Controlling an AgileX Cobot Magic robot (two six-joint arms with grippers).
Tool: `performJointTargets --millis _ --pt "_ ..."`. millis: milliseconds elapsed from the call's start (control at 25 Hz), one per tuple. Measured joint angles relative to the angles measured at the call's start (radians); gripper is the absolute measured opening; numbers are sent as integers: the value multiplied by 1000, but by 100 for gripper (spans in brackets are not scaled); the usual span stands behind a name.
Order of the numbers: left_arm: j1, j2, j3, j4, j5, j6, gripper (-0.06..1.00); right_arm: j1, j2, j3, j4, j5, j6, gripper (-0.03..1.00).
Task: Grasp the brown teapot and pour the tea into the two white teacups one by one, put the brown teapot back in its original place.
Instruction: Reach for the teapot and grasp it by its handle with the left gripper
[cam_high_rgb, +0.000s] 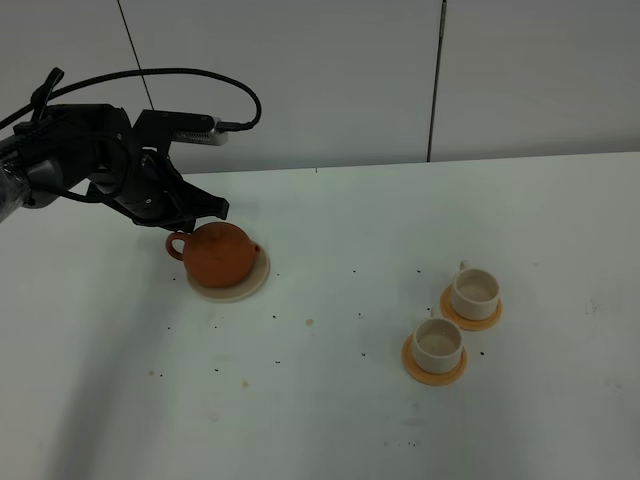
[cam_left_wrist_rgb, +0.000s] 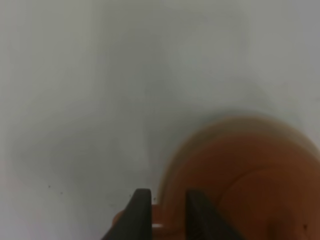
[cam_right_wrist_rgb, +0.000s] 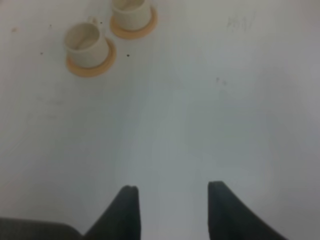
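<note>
The step in hand looks like the grasp. The left pincer (cam_high_rgb: 200, 215) is at the loop handle of the brown teapot (cam_high_rgb: 220, 255), and both white teacups show only pale insides, so no pouring seems done. In the left wrist view its fingers (cam_left_wrist_rgb: 142, 212) stand close together with brown clay between and beside them. The blur hides whether they press on the handle or only straddle it.

The teapot sits right at those fingertips, upright on its cream saucer (cam_high_rgb: 255, 285). The near teacup (cam_high_rgb: 437, 342) and the far teacup (cam_high_rgb: 474, 290) lie well away from this pincer, out past the spout.

The next move likely calls for a firm, level lift, then a carry across to the cups without tipping early.

The pot is round, matte reddish clay with a short spout. The cups are smooth small cylinders, each on a flat orange coaster (cam_high_rgb: 420, 372). The white table (cam_high_rgb: 330, 420) is speckled with dark crumbs.

The right pincer (cam_right_wrist_rgb: 170, 192) is spread and empty over bare table, with the cups ahead of it.
</note>
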Motion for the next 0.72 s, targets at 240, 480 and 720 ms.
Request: performJointTargets --millis 240,480,720 --pt "0 0 0 0 -3 0 24 0 0 0 3 0 0 31" --pt "0 0 0 0 -31 -1 24 0 0 0 3 0 -2 31" --pt "-1 0 0 15 -39 -1 24 0 0 0 3 0 -2 31"
